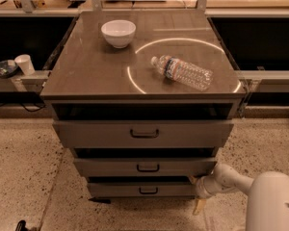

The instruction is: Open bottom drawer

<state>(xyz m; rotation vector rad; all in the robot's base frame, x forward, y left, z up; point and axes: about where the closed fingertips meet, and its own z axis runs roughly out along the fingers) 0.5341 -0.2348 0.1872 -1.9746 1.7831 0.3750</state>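
Note:
The bottom drawer (120, 190) is the lowest front of the grey-brown cabinet, with a small black handle (148, 190) at its centre. Its front stands roughly in line with the drawers above. My gripper (195, 193) is low at the cabinet's right front corner, by the right end of the bottom drawer. Its two tan fingers are spread apart, one (192, 179) up near the middle drawer's corner and one (198, 206) pointing down at the floor. It holds nothing. It is well to the right of the handle.
On the cabinet top (86, 71) stand a white bowl (118, 33) and a lying plastic water bottle (182, 72). The middle drawer (101, 167) and top drawer (86, 134) sit above. A white cup (24, 63) is on a ledge at left. The floor is speckled.

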